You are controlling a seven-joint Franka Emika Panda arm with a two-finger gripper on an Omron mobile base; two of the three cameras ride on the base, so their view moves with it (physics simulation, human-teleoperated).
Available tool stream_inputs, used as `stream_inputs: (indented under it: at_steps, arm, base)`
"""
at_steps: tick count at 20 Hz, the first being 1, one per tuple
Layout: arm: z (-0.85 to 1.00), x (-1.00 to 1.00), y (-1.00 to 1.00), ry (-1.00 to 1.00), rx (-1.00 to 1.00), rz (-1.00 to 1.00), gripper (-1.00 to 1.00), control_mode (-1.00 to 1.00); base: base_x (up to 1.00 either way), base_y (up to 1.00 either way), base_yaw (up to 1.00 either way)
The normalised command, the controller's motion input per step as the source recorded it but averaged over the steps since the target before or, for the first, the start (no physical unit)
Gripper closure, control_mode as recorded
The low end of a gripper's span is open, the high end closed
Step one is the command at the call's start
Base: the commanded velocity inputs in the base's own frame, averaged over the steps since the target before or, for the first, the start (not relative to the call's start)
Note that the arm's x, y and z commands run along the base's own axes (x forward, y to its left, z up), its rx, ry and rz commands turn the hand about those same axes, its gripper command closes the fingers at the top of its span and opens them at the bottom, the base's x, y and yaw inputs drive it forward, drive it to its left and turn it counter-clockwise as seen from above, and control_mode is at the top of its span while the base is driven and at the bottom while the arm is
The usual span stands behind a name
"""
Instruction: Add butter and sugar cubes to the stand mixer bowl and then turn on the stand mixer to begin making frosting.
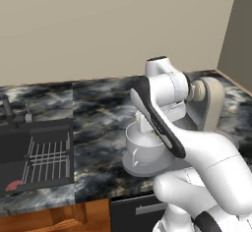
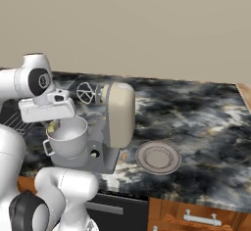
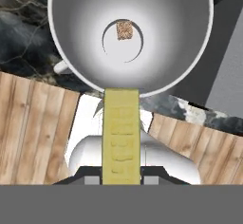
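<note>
My gripper [image 3: 121, 179] is shut on the butter [image 3: 121, 133], a pale-yellow stick that points down at the stand mixer bowl's [image 3: 180, 38] near rim. One tan sugar cube [image 3: 125, 30] lies at the bottom of the grey bowl. From the right base view, the gripper [image 2: 53, 122] hangs just above the bowl [image 2: 68, 139], with a bit of the butter [image 2: 52, 126] showing at the rim. The stand mixer [image 2: 120, 112] has its beige head tilted up, and its whisk [image 2: 85, 93] is lifted clear of the bowl. My arm covers part of the bowl [image 1: 142, 147] in the left base view.
A round grey plate [image 2: 158, 157] lies on the marble counter right of the mixer, with a small tan lump [image 2: 124, 155] beside the mixer base. A dark sink [image 1: 34, 152] with a rack sits to the left. Wooden cabinet fronts [image 3: 33, 133] run below the counter edge.
</note>
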Motion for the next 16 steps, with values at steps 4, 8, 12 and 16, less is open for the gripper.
stream_inputs:
  at_steps: [4,8,12,16]
  arm:
    - [-0.28,0.33,0.00,-0.03,-0.04,-0.06,1.00,-1.00]
    - [-0.33,0.31,0.00,-0.03,-0.03,-0.06,1.00,-1.00]
    - [-0.37,0.27,0.00,-0.04,-0.03,-0.05,1.00,-1.00]
    - [-0.33,0.25,0.00,-0.05,-0.02,-0.05,1.00,-1.00]
  base:
    - [0.00,0.00,0.00]
    - [0.00,0.00,0.00]
    - [0.00,0.00,0.00]
    - [0.00,0.00,0.00]
